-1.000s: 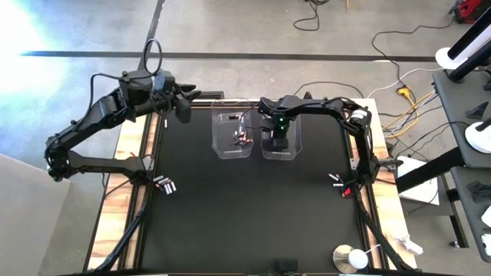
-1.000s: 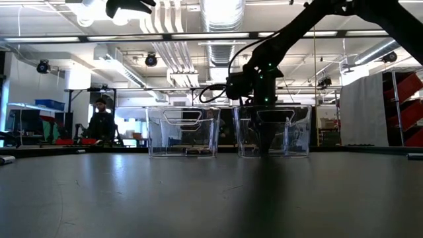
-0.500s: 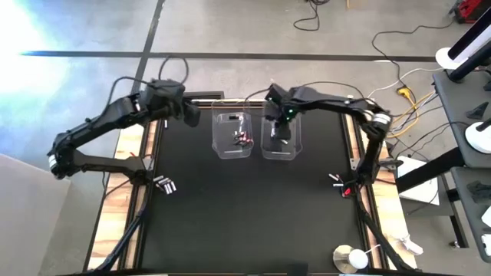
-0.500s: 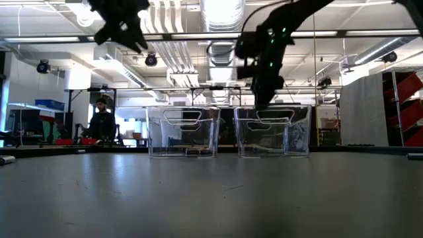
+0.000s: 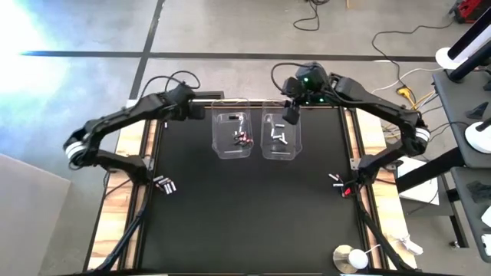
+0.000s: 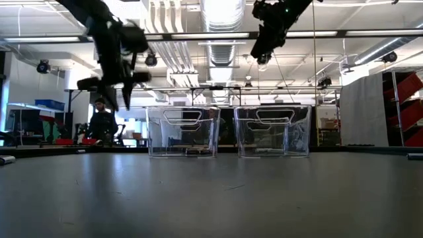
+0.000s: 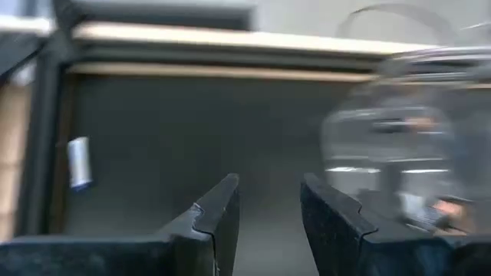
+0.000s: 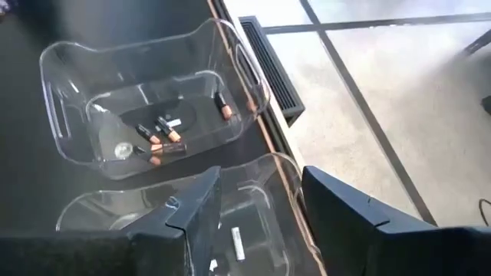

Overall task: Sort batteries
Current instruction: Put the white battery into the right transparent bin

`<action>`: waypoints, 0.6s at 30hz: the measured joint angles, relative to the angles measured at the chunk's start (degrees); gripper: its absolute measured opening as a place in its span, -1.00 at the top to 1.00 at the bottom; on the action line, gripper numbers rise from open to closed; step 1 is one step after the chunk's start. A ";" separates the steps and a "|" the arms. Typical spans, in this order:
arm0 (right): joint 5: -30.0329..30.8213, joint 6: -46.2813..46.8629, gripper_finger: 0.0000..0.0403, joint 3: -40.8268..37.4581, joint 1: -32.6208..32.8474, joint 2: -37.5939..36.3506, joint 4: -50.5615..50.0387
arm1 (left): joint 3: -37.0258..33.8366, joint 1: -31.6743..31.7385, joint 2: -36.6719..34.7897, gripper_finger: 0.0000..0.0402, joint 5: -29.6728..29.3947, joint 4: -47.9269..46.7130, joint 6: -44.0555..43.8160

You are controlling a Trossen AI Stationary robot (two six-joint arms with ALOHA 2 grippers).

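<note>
Nearby, two clear tubs (image 5: 263, 136) side by side, person (image 6: 101, 122) beyond table (image 5: 245, 207)

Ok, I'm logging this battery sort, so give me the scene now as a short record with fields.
left tub: clear, holds dark batteries with reddish ends
right tub: clear, holds white batteries
left gripper: open, empty, by the left tub's outer side
right gripper: open, empty, raised above the right tub's far edge
loose batteries: small clusters at the mat's left and right edges
</note>
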 joint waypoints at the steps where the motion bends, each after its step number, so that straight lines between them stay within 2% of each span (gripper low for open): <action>1: 0.00 0.19 0.13 0.00 0.00 -0.22 -0.06 | 0.17 1.30 1.69 0.41 -0.03 -0.99 -0.40; 5: -0.02 1.32 0.16 -0.02 0.00 -0.43 -1.26 | 0.13 5.90 7.55 0.41 -0.03 -2.97 -3.47; 9: -0.04 1.31 0.19 -0.02 0.02 0.35 -3.93 | -0.05 8.89 12.07 0.41 -1.22 -2.92 -10.58; 13: -0.05 0.54 0.22 -0.09 0.04 0.77 -4.81 | -0.06 10.39 14.70 0.41 -4.68 -4.24 -25.00; 18: -0.06 -1.41 0.20 -0.11 0.02 0.25 -4.78 | -0.13 11.47 16.07 0.42 -5.01 -8.22 -44.41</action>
